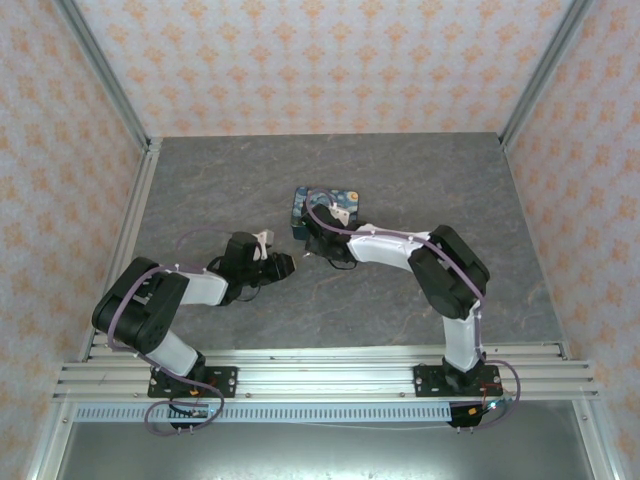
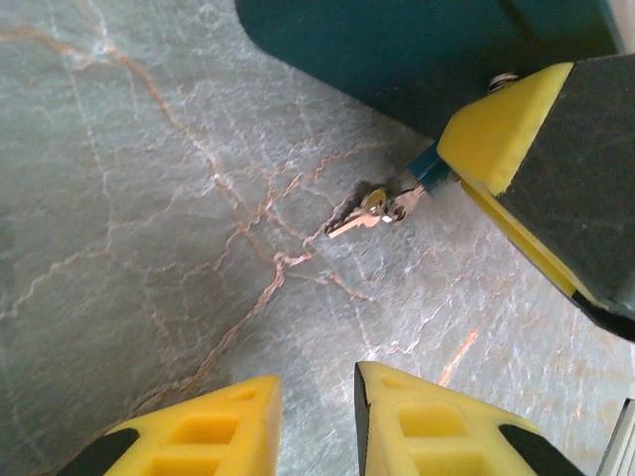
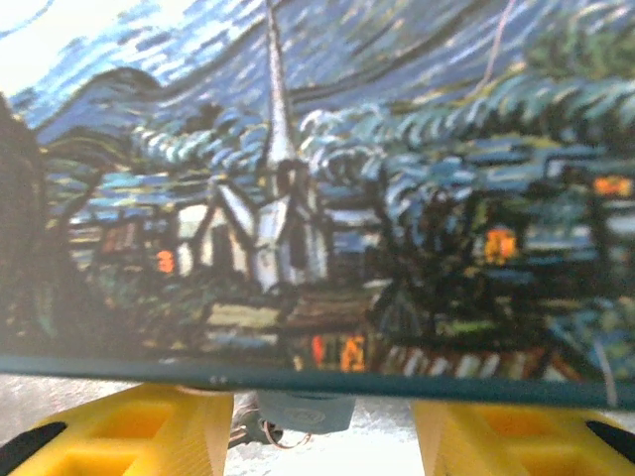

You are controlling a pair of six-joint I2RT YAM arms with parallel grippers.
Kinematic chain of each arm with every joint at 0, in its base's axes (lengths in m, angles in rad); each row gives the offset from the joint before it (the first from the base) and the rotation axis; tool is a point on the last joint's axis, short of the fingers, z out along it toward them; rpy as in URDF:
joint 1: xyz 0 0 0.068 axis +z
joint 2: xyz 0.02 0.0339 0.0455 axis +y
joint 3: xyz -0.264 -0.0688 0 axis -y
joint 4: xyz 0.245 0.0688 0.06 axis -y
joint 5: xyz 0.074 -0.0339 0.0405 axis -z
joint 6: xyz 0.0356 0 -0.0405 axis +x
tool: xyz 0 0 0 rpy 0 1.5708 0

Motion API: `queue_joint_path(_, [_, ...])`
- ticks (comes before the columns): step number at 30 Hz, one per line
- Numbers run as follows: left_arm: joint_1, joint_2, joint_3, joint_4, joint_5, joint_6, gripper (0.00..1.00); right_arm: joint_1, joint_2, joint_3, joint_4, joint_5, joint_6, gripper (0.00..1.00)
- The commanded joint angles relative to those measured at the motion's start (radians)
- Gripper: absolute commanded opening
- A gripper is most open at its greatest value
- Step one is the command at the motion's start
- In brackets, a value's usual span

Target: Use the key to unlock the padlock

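Your left gripper (image 2: 316, 387) is apart: drop squarely over the key (image 2: 362, 213) on the bench (image 2: 149, 198). Right gripper (image 3: 322, 424) is apart, straddling the padlock (image 3: 303, 407); clamp it first.

The left arm (image 1: 150, 310) is folded at the near left, with the elbow drawn back and the forearm laid out rightward toward the middle. The left gripper (image 1: 280, 265) is held low; its yellow fingers (image 2: 213, 431) are parted by a narrow gap and are empty. The right arm (image 1: 450, 270) is stood up from its base, bent sharply at the elbow, and stretched leftward and away. The right gripper (image 1: 318, 235) is tipped downward, and its fingers (image 3: 149, 426) are spread wide. The two grippers are brought near each other, tips facing, without touching.
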Motion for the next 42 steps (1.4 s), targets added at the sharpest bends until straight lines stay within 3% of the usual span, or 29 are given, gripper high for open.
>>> queue_joint_path(1, [0.013,-0.009,-0.02,-0.003,-0.021,0.022,0.26,0.009,0.028,0.034,-0.044,0.055,-0.031,0.49])
queue_joint_path(11, [0.014,-0.005,-0.034,0.001,-0.023,0.026,0.26,0.01,0.054,0.07,-0.057,0.076,-0.075,0.44])
queue_joint_path(18, [0.014,-0.012,-0.034,-0.021,-0.026,0.039,0.26,0.009,0.054,0.088,-0.065,0.058,-0.099,0.26])
queue_joint_path(28, [0.014,-0.042,-0.032,-0.057,-0.033,0.052,0.26,0.009,0.064,0.094,-0.076,0.03,-0.101,0.16])
queue_joint_path(33, [0.014,-0.054,-0.027,-0.046,-0.018,0.049,0.26,0.004,0.036,0.084,-0.054,-0.01,-0.101,0.01])
queue_joint_path(42, [0.014,-0.118,0.02,-0.008,0.02,0.123,0.35,-0.055,-0.036,0.043,-0.003,-0.147,-0.026,0.0])
